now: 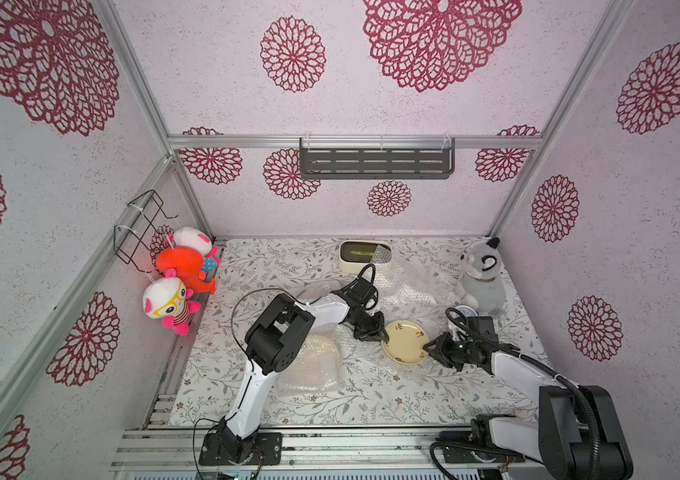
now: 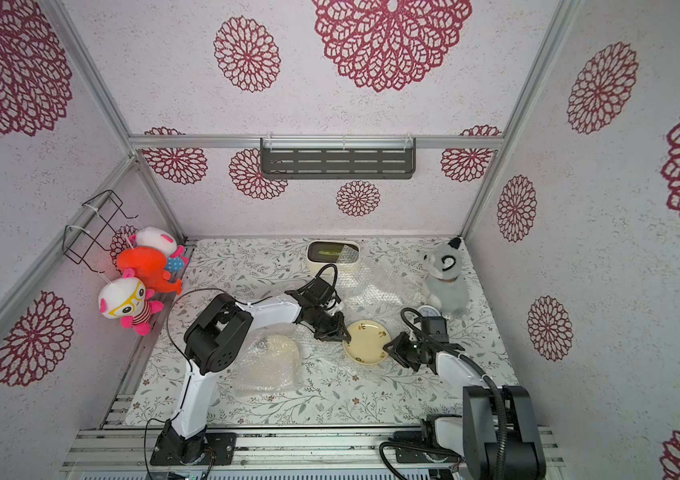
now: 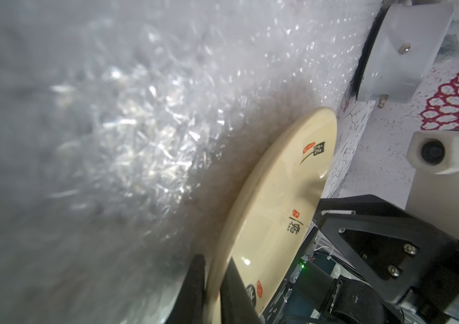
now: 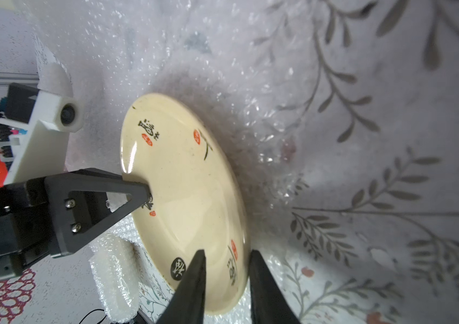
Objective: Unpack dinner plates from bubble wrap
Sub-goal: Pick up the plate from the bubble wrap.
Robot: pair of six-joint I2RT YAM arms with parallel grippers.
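Note:
A cream dinner plate (image 1: 406, 341) (image 2: 367, 341) with small dark and red rim motifs hangs just above an opened sheet of bubble wrap (image 1: 413, 291), casting a shadow on it. My left gripper (image 1: 385, 337) (image 3: 214, 259) is shut on the plate's (image 3: 278, 202) left rim, one finger on each face. At the opposite rim my right gripper (image 1: 426, 347) (image 4: 227, 251) straddles the plate (image 4: 189, 182) and is part open around it. Front left lies a second bundle of bubble wrap (image 1: 309, 365) (image 2: 269, 361) folded over something cream and round.
A cream box with a dark top (image 1: 365, 255) stands at the back, a grey plush animal (image 1: 479, 282) at the back right, with a small white clock (image 1: 463, 311) before it. Plush toys (image 1: 176, 282) hang on the left wall.

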